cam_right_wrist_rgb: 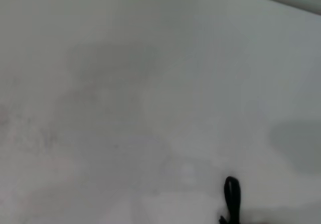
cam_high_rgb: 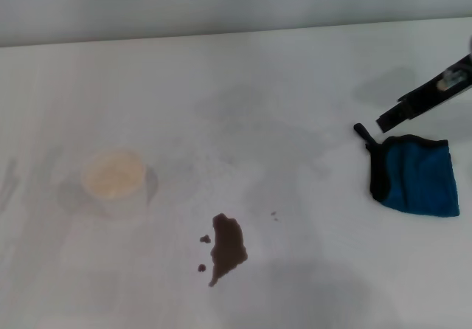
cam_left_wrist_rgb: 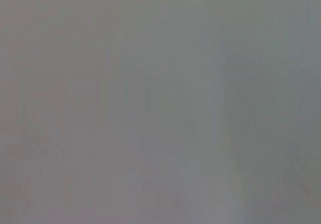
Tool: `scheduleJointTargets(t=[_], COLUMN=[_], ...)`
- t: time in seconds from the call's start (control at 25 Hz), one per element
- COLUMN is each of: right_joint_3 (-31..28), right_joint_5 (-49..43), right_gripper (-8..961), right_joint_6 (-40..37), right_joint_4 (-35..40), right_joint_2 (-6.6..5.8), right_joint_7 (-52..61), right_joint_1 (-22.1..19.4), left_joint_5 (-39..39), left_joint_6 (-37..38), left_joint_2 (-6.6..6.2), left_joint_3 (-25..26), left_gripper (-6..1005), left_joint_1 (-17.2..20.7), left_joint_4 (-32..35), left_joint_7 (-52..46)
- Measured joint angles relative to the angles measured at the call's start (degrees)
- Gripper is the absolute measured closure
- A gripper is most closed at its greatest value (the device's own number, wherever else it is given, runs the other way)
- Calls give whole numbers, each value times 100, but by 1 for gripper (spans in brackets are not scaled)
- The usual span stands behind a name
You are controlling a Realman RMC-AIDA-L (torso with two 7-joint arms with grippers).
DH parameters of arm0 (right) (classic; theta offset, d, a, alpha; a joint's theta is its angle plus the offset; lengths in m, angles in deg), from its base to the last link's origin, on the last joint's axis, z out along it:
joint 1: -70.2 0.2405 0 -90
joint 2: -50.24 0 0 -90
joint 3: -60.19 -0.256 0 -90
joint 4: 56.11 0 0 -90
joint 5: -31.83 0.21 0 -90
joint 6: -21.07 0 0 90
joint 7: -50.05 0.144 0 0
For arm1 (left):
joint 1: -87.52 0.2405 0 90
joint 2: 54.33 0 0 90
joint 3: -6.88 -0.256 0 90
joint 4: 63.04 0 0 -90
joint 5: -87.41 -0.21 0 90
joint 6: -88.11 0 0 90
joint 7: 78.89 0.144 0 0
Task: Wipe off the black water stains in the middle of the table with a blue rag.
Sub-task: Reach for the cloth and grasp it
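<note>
Lower right gripper (cam_high_rgb: 383,120), finger state impossible to tell, from just above blue rag (cam_high_rgb: 417,174) at tabletop (cam_high_rgb: 258,85) right side, grasp mid-cloth, then sweep toward black water stains (cam_high_rgb: 227,248) at centre-front.

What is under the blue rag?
The blue rag lies flat on the white table. Whatever sits beneath it is covered. The black stains are apart, uncovered.

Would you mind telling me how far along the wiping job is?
Nothing is wiped yet: the stains remain on the table. The right gripper is above the rag, which lies ungrasped. Grasping and wiping are left.
</note>
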Motion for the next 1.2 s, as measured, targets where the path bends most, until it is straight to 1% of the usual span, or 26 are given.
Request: scheduleJointTargets(t=[0.04,0.08,0.12,0.36,0.6,0.68,1.0,1.2], right_joint_3=[150,433,433,1146,1549,1658,1673,1687], right_joint_5=[-60,-179,-179,-260,-455,-676,-986,-998], right_gripper=[291,291,291,292,292,292,291,292], right_joint_6=[-72,-198,-198,-377,-458,-491,-494,-596], right_joint_4=[-12,-62,-62,-491,-745,-817,-962,-1378], right_joint_2=[5,10,10,17,22,23,20,31], right_joint_7=[135,375,375,910,1256,1386,1496,1504], right_joint_1=[4,9,9,167,212,217,253,372], left_joint_5=[30,63,63,117,122,122,123,128], left_joint_6=[-5,-11,-11,-66,-91,-98,-160,-201], left_joint_2=[-1,-3,-3,1,1,-1,-8,-19], left_joint_3=[0,0,0,0,0,0,0,0], left_gripper=[117,117,117,116,116,116,117,116], left_joint_1=[-11,-24,-24,-46,-109,-122,-171,-236], left_joint_4=[0,0,0,32,12,9,0,0], left_joint_7=[8,22,22,233,252,253,254,254])
